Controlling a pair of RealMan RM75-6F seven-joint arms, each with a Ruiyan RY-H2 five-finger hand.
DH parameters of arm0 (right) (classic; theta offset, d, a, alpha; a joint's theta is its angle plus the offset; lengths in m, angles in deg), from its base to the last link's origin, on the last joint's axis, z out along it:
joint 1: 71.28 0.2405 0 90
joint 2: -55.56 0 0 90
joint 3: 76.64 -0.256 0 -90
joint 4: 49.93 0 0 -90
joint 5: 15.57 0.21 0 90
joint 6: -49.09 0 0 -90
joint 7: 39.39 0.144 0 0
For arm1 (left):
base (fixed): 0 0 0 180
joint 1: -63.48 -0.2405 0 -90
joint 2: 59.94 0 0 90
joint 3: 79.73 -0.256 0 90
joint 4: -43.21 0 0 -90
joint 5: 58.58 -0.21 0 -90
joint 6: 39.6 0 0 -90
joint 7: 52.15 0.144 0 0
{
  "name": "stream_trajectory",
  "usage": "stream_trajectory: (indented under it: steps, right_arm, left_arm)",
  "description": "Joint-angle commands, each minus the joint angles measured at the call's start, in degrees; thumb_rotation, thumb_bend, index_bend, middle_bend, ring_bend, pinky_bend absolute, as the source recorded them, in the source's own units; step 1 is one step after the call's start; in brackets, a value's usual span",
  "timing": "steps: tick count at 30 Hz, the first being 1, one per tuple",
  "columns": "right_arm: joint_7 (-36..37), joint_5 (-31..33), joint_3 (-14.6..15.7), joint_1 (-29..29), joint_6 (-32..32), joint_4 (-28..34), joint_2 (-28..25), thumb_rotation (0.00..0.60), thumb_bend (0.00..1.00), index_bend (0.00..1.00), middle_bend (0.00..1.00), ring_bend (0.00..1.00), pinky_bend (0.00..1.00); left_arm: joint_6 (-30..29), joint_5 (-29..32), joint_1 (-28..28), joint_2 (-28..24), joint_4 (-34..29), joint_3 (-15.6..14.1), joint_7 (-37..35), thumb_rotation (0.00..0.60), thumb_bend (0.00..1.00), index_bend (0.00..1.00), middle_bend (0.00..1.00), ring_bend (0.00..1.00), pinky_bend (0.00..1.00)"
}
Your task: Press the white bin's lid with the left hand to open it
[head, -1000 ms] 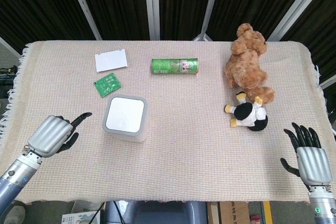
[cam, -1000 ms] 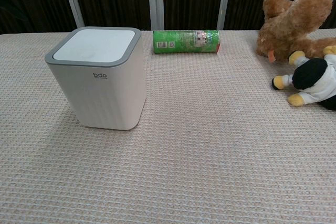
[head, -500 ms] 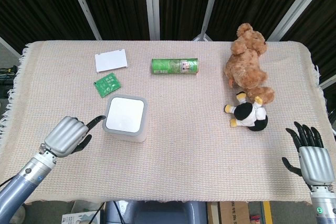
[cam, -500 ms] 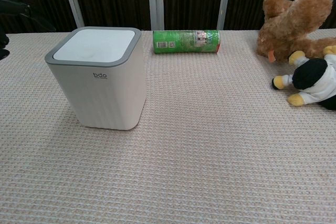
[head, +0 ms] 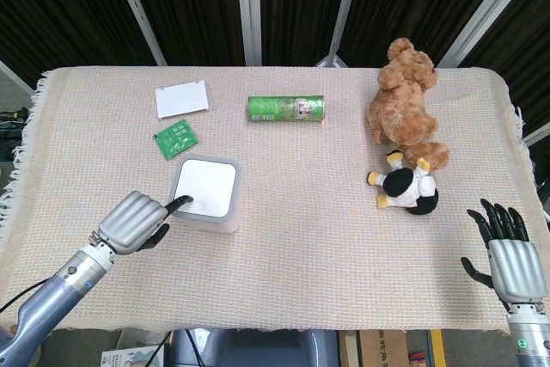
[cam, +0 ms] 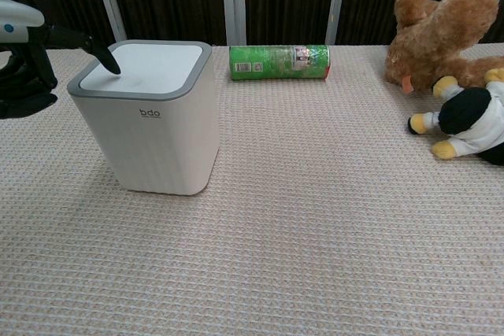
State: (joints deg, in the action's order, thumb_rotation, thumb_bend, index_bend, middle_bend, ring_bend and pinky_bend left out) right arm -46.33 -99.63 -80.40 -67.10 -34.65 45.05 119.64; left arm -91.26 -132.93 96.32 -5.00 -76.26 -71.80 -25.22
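The left robot hand [head: 137, 221] has moved in from the bench's left edge. Clenched but for one extended finger, it touches the white bin [head: 204, 194] lid's front left part, inside the rim, ready to press. The right robot hand [head: 509, 257] rests released, holding nothing, near the front right corner.

In the chest view, the left robot hand [cam: 27, 57] is running off the left edge of the frame, leaving only its dark extended finger, curled digits and part of the hand showing. The brown teddy bear [cam: 445, 25] and the penguin toy [cam: 472, 120] are being cut off at the right edge. In the head view, the printing on the green can [head: 286, 108] and the green packet [head: 176, 138] is reading too small to make out.
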Motion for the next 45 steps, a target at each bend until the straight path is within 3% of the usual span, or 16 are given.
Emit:
stream_trajectory:
  steps: [1,5,14,19,21,23,26,28,31,32,34,40,45]
  right_arm:
    - [0.2,0.0,-0.1,0.0,-0.1,0.0,0.0,0.600,0.25,0.18,0.07,0.03,0.00]
    - [0.3,0.1,0.0,0.0,0.0,-0.1,0.0,0.600,0.25,0.18,0.07,0.03,0.00]
    - [0.3,0.1,-0.1,0.1,0.1,-0.2,0.1,0.600,0.25,0.18,0.07,0.03,0.00]
    - [0.4,-0.1,-0.1,0.1,-0.1,-0.2,0.2,0.600,0.25,0.18,0.07,0.03,0.00]
    - [0.4,-0.2,-0.1,0.1,-0.2,-0.3,0.2,0.600,0.24,0.18,0.07,0.04,0.00]
    - [0.5,-0.2,-0.1,0.1,-0.2,-0.4,0.2,0.600,0.24,0.18,0.07,0.04,0.00]
    - [0.5,-0.1,-0.2,0.1,-0.2,-0.5,0.4,0.600,0.24,0.18,0.07,0.04,0.00]
    - [0.5,-0.2,-0.1,0.2,-0.2,-0.6,0.5,0.600,0.25,0.18,0.07,0.04,0.00]
    - [0.7,-0.5,0.0,0.2,-0.3,-0.6,0.6,0.600,0.24,0.18,0.07,0.04,0.00]
    - [1.0,-0.7,0.1,0.3,0.0,-0.6,0.5,0.600,0.24,0.18,0.07,0.04,0.00]
    - [1.5,-0.9,0.2,0.4,0.2,-0.7,0.4,0.600,0.24,0.18,0.07,0.04,0.00]
    - [2.5,-1.8,0.5,0.7,0.5,-1.1,0.2,0.600,0.22,0.17,0.07,0.04,0.00]
    - [3.9,-3.5,1.0,1.0,0.6,-1.6,-0.5,0.600,0.22,0.16,0.07,0.02,0.00]
  left_arm:
    - [0.5,2.1,1.0,0.5,-0.5,-0.4,1.9,0.600,0.72,0.22,0.82,0.74,0.66]
    - [0.4,4.1,1.7,1.0,-0.6,-0.9,3.8,0.600,0.72,0.27,0.83,0.75,0.66]
    - [-2.6,7.9,3.1,1.9,-2.9,-1.8,10.3,0.600,0.72,0.27,0.82,0.75,0.66]
    - [-6.8,3.3,1.9,1.6,-5.1,-1.1,7.9,0.600,0.62,0.26,0.73,0.71,0.66]
    - [-10.0,-1.2,0.3,1.4,-6.0,-0.8,5.3,0.600,0.56,0.26,0.66,0.66,0.66]
    - [-15.0,-8.1,-2.4,0.8,-6.8,-1.2,2.1,0.600,0.52,0.26,0.52,0.55,0.63]
    - [-25.4,-16.9,-9.2,-0.1,-6.5,-3.9,1.4,0.600,0.41,0.23,0.29,0.32,0.47]
    - [-31.2,-19.2,-14.1,-0.4,-6.4,-6.4,5.5,0.600,0.32,0.22,0.21,0.21,0.34]
    - [-38.9,-20.0,-21.7,0.8,-5.4,-10.2,11.3,0.600,0.23,0.21,0.18,0.15,0.27]
    - [-43.3,-18.1,-25.8,2.0,-2.4,-11.5,10.3,0.600,0.21,0.20,0.17,0.13,0.25]
    - [-47.0,-18.1,-28.5,4.4,2.5,-11.6,7.4,0.600,0.18,0.19,0.15,0.10,0.21]
    - [-49.0,-16.7,-30.9,7.2,9.6,-11.0,1.8,0.600,0.14,0.16,0.09,0.05,0.17]
    - [-47.4,-13.1,-32.3,8.1,14.3,-11.2,-5.9,0.600,0.14,0.15,0.08,0.03,0.14]
